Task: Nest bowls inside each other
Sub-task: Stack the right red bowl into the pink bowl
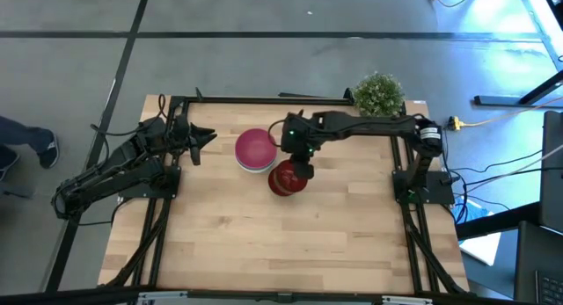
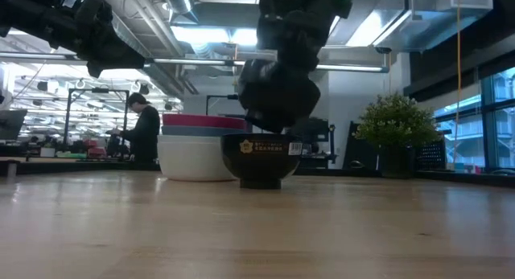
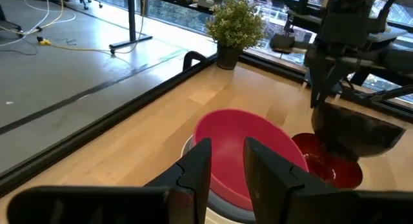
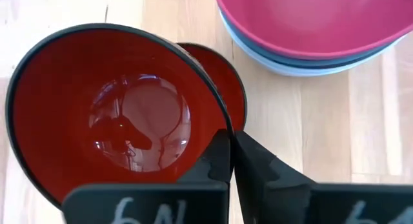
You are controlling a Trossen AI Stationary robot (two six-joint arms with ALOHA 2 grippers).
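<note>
Pinching a dark red bowl (image 4: 110, 114) by its rim, the right tool (image 4: 230, 143) hangs it above its twin (image 4: 216, 82) for nesting; the left tool (image 3: 226, 159) waits, fingers apart.

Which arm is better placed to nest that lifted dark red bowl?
Right. The right gripper is shut on the raised red bowl's rim, just above the second red bowl on the table. The left gripper hangs empty beside the pink stack.
</note>
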